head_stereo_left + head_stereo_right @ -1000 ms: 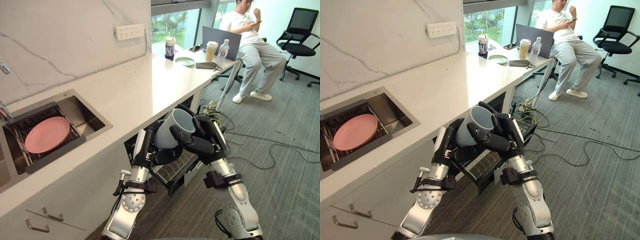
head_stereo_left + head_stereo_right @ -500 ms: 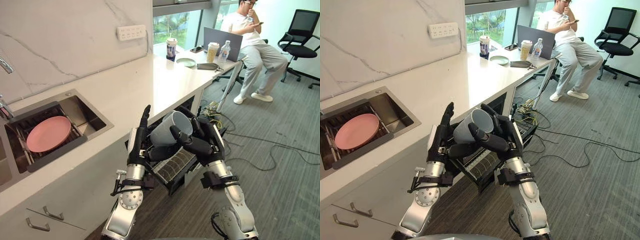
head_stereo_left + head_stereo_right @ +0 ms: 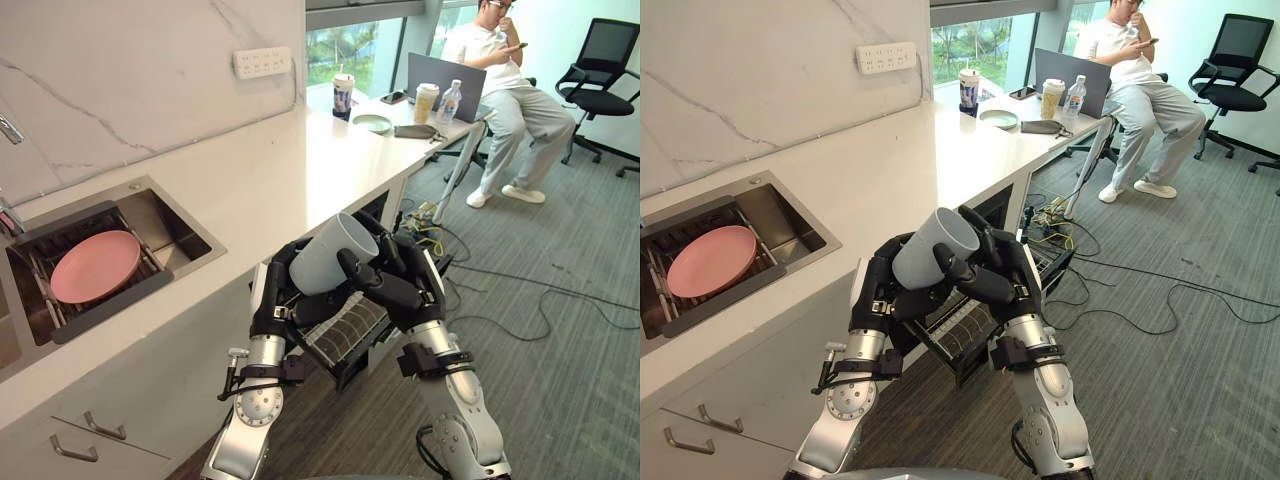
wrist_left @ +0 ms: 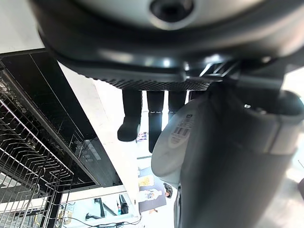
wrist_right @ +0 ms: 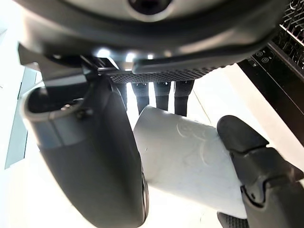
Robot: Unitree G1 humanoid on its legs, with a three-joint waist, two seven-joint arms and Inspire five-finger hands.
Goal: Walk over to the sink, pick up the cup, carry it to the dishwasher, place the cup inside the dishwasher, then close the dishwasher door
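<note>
Fingers (image 3: 366,278) of the right hand (image 3: 400,295) are seen in the left eye view, at the centre of the frame, curled over the side of the cup (image 3: 322,255). The left hand (image 3: 277,300) is wrapped round the cup's base from the other side. The cup is held tilted in the air, mouth toward the upper right, above the pulled-out dishwasher rack (image 3: 348,332), which juts from under the tabletop (image 3: 250,170). At the left edge the sink (image 3: 175,222) is seen with a pink plate (image 3: 95,266) in it, well apart from the hands.

In the right eye view the same two-handed hold is shown, and a seated person (image 3: 1135,70) is seen at the upper right.

In the left wrist view the left hand's fingers are bent beside the cup's labelled base, with the wire rack past them.

In the right wrist view the cup is pinched between the right thumb and fingers.

A slip is judged the main risk: if one hand is released before the other's hold is firm, the tilted cup could be dropped onto the rack or the floor (image 3: 560,350). The cup could also be knocked against the tabletop edge while being lowered, since the rack sits close beneath it.
</note>
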